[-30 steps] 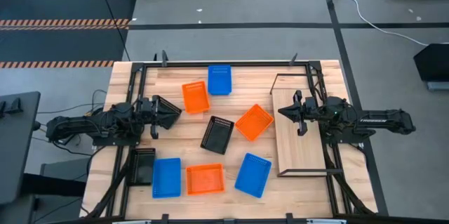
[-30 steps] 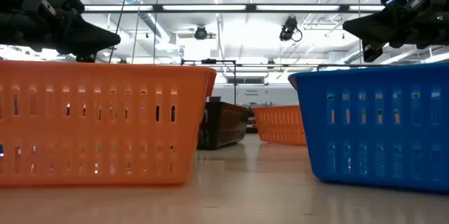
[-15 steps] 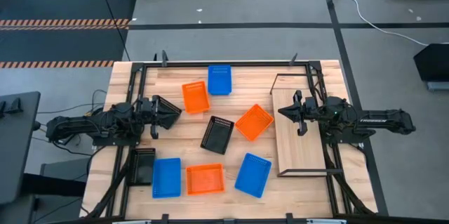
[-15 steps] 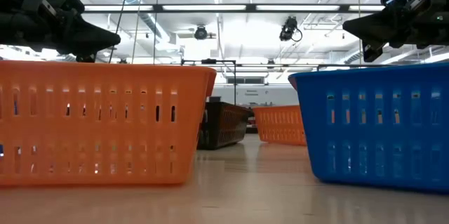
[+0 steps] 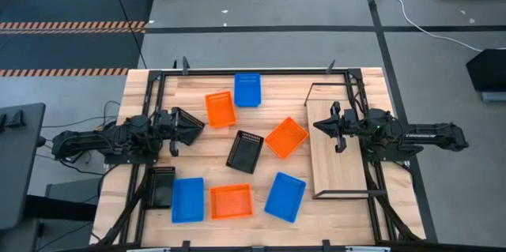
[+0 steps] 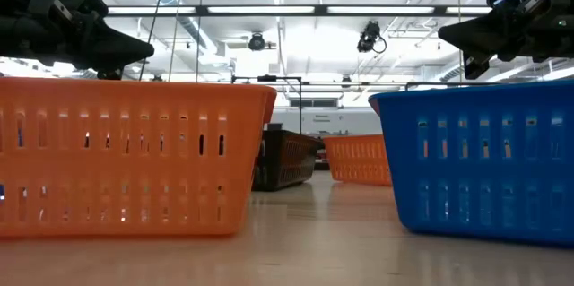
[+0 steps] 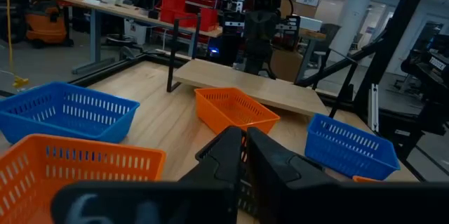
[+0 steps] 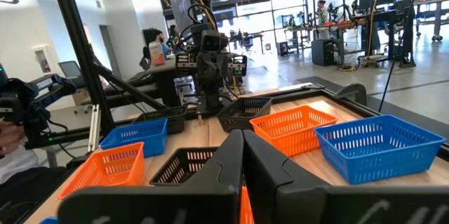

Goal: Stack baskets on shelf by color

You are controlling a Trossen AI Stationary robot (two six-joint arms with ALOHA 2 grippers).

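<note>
Several baskets lie scattered flat on the tabletop. There are orange ones (image 5: pixel 220 108) (image 5: pixel 286 137) (image 5: pixel 232 201), blue ones (image 5: pixel 247 89) (image 5: pixel 285 197) (image 5: pixel 187 199), and black ones (image 5: pixel 245 151) (image 5: pixel 161 186). The shelf (image 5: pixel 340 157), a light board in a black wire frame, stands at the table's right and carries no basket. My left gripper (image 5: pixel 196 126) hovers shut above the table's left side, beside the far orange basket. My right gripper (image 5: pixel 317 124) hovers shut over the shelf's far left part. Both point toward the table's middle.
A black frame (image 5: pixel 253 70) runs around the table's edges. In the low view the near orange basket (image 6: pixel 126 156) and the near blue basket (image 6: pixel 475 160) fill the foreground. Bare wood shows between the baskets in the middle of the table.
</note>
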